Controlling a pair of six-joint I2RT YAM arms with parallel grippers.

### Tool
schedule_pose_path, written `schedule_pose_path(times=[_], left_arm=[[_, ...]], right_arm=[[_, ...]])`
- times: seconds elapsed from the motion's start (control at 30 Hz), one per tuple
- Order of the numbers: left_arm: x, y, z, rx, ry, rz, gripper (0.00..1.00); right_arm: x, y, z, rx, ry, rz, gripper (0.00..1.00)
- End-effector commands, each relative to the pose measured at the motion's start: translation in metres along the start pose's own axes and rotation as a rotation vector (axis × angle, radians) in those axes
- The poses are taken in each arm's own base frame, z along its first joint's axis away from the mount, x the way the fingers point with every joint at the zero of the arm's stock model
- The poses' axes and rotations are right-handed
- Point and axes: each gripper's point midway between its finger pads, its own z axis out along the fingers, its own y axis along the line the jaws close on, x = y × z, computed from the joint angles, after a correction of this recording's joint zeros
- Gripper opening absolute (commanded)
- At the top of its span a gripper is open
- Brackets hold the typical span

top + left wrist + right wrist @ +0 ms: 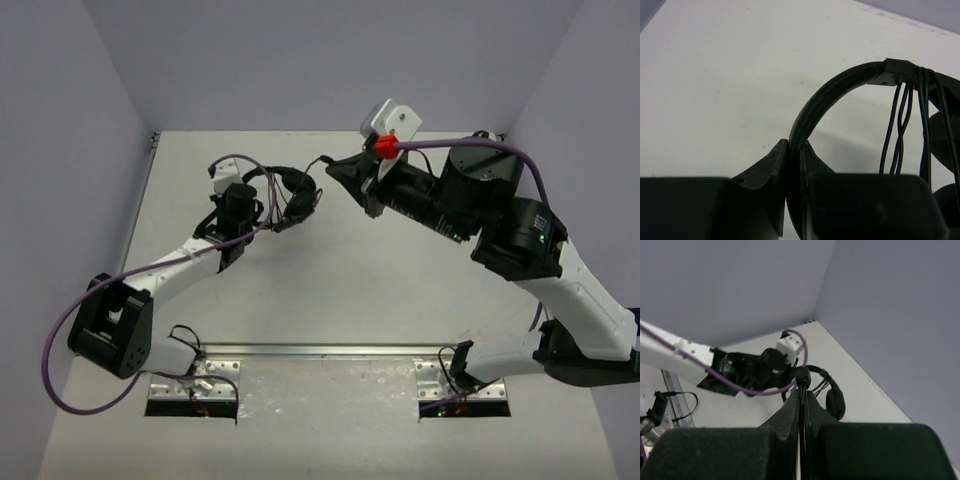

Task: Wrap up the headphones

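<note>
One set of headphones (290,190) is counted, on one table (330,290). Two arms are seen, the left arm (170,262) and the right arm (580,290), with one gripper on each: the left gripper (794,147) and the right gripper (803,392). Two purple cables (58,350) and two metal plates (165,398) are also counted.

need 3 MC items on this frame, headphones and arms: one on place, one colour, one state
1. The left gripper grips the headphones at:
A) an earcup
B) the headband
C) the plug

2. The thick cable on the right arm is:
A) purple
B) green
C) yellow

3. The headphones' cord is:
A) fully unwound and straight
B) looped over the headband
C) cut in two

Key: 1 B, the fingers pinch the arched band. 2 A, it shows purple from above. 3 B, several strands cross the band and hang down.
</note>
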Motion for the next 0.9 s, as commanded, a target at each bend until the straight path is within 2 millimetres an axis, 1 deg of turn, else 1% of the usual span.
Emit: schedule_pose_path(times=[0.0, 0.03, 0.07, 0.1, 0.13, 0.17, 0.2, 0.23, 0.27, 0.3, 0.33, 0.37, 0.4, 0.43, 0.47, 0.53, 0.57, 0.63, 0.67, 0.73, 0.77, 0.8, 0.83, 0.87], left_arm=[[-0.062, -0.040, -0.046, 0.232, -0.274, -0.195, 0.00], [-0.059, -0.042, -0.053, 0.240, -0.281, -0.159, 0.00], [-0.060, -0.044, -0.064, 0.263, -0.298, -0.150, 0.00], [-0.057, -0.056, -0.078, 0.321, -0.309, -0.140, 0.00], [-0.043, -0.052, -0.083, 0.332, -0.305, -0.086, 0.00], [-0.046, -0.052, -0.095, 0.363, -0.324, -0.095, 0.00], [-0.040, -0.062, -0.106, 0.445, -0.318, -0.072, 0.00], [-0.029, -0.060, -0.110, 0.466, -0.306, -0.048, 0.00], [-0.034, -0.060, -0.123, 0.511, -0.324, -0.055, 0.00], [-0.026, -0.070, -0.136, 0.584, -0.309, -0.020, 0.00], [-0.030, -0.068, -0.148, 0.611, -0.321, -0.035, 0.00], [-0.028, -0.071, -0.158, 0.654, -0.321, -0.022, 0.00], [-0.021, -0.079, -0.173, 0.720, -0.304, 0.007, 0.00], [-0.020, -0.079, -0.181, 0.743, -0.299, 0.015, 0.00], [-0.017, -0.083, -0.198, 0.789, -0.293, 0.037, 0.00], [-0.013, -0.086, -0.215, 0.817, -0.291, 0.068, 0.00], [-0.007, -0.091, -0.230, 0.861, -0.271, 0.096, 0.00], [-0.003, -0.093, -0.243, 0.890, -0.251, 0.107, 0.00], [0.002, -0.093, -0.255, 0.923, -0.234, 0.119, 0.00], [-0.002, -0.092, -0.268, 0.955, -0.226, 0.100, 0.00], [0.001, -0.092, -0.276, 0.976, -0.213, 0.109, 0.00], [-0.005, -0.090, -0.282, 0.987, -0.219, 0.094, 0.01], [-0.015, -0.086, -0.285, 0.982, -0.224, 0.052, 0.00], [-0.019, -0.079, -0.283, 0.948, -0.223, 0.045, 0.00]], right_arm=[[0.001, -0.013, 0.019, -0.042, 0.034, -0.055, 0.01], [-0.010, -0.021, 0.021, -0.032, 0.013, -0.049, 0.01], [-0.011, -0.026, 0.025, -0.026, 0.013, -0.044, 0.01], [-0.001, -0.035, 0.038, -0.019, 0.048, -0.037, 0.01], [-0.011, -0.045, 0.038, -0.002, 0.025, -0.033, 0.01], [-0.010, -0.055, 0.041, 0.019, 0.030, -0.027, 0.01], [-0.001, -0.068, 0.049, 0.015, 0.048, -0.003, 0.01], [0.000, -0.079, 0.050, 0.024, 0.042, 0.010, 0.01], [0.002, -0.087, 0.051, 0.029, 0.037, 0.022, 0.01], [0.012, -0.109, 0.055, 0.063, 0.053, 0.046, 0.01], [0.017, -0.114, 0.058, 0.048, 0.058, 0.051, 0.01], [0.023, -0.120, 0.061, 0.049, 0.068, 0.058, 0.01], [0.032, -0.139, 0.062, 0.078, 0.079, 0.078, 0.01], [0.046, -0.149, 0.068, 0.085, 0.101, 0.099, 0.01], [0.052, -0.167, 0.066, 0.105, 0.099, 0.123, 0.01], [0.067, -0.184, 0.070, 0.105, 0.114, 0.145, 0.01], [0.073, -0.204, 0.065, 0.145, 0.111, 0.186, 0.01], [0.086, -0.223, 0.063, 0.169, 0.120, 0.214, 0.01], [0.090, -0.238, 0.057, 0.188, 0.114, 0.230, 0.01], [0.099, -0.250, 0.054, 0.206, 0.124, 0.243, 0.01], [0.105, -0.259, 0.052, 0.216, 0.126, 0.256, 0.01], [0.111, -0.262, 0.052, 0.218, 0.133, 0.267, 0.01], [0.124, -0.264, 0.052, 0.222, 0.156, 0.285, 0.01], [0.126, -0.268, 0.048, 0.238, 0.154, 0.283, 0.01]])
